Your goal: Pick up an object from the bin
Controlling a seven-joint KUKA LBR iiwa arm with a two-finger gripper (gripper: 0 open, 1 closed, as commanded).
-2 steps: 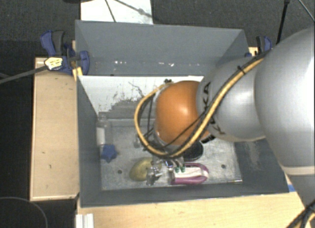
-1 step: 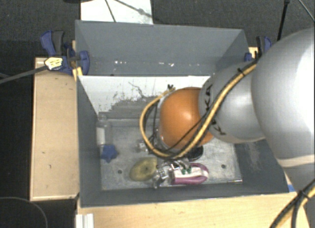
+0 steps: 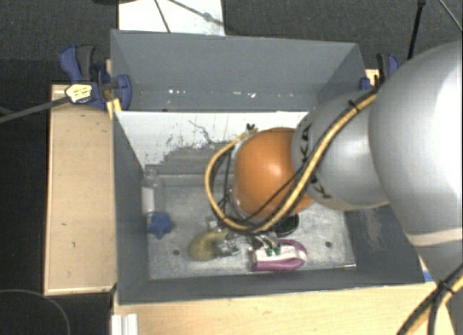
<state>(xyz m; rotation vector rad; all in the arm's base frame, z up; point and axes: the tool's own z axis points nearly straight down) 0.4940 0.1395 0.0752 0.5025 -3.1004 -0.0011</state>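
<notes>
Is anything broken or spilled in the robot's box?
Nothing looks spilled or broken. The bin's back wall is scratched and scuffed, which looks like wear. A blue piece, an olive lump and a purple packet lie apart on the floor.

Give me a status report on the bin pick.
Gripper low over bin floor, near front wall. Olive round thing right beside it, grasp unclear. Purple-and-white packet close on the other side; blue piece lies apart.
</notes>
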